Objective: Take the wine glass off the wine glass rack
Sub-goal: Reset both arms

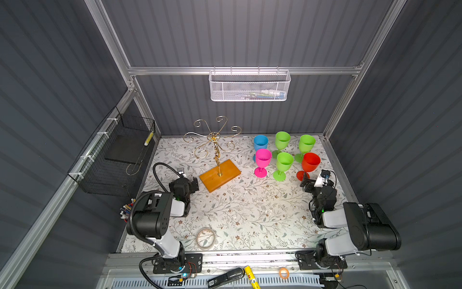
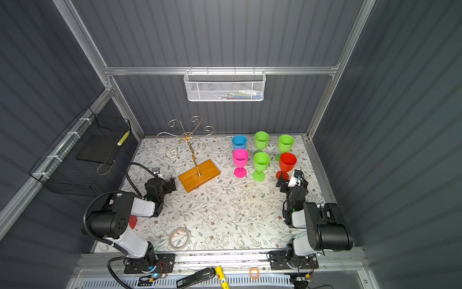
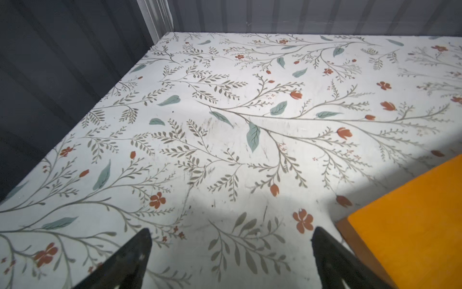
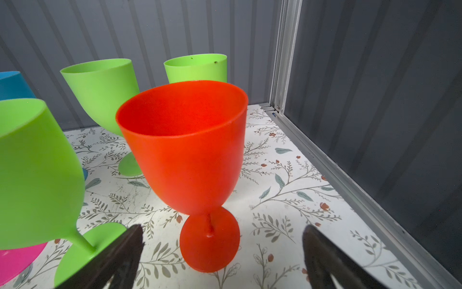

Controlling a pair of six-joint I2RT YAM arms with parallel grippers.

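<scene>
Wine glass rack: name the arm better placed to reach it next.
Left. The left gripper, open, sits beside the base of the wine glass rack; the right gripper faces the red wine glass, farther off.

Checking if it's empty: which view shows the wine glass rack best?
Both top views: the whole wine glass rack, arms bare. The left wrist view shows only a corner of its wooden base; the right wrist view, nothing.

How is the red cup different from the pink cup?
The red cup is red; the pink cup is pink. The red cup stands right before the open right gripper; the pink cup stands nearer the gold rack. Both stand upright on the table, same goblet shape.
</scene>
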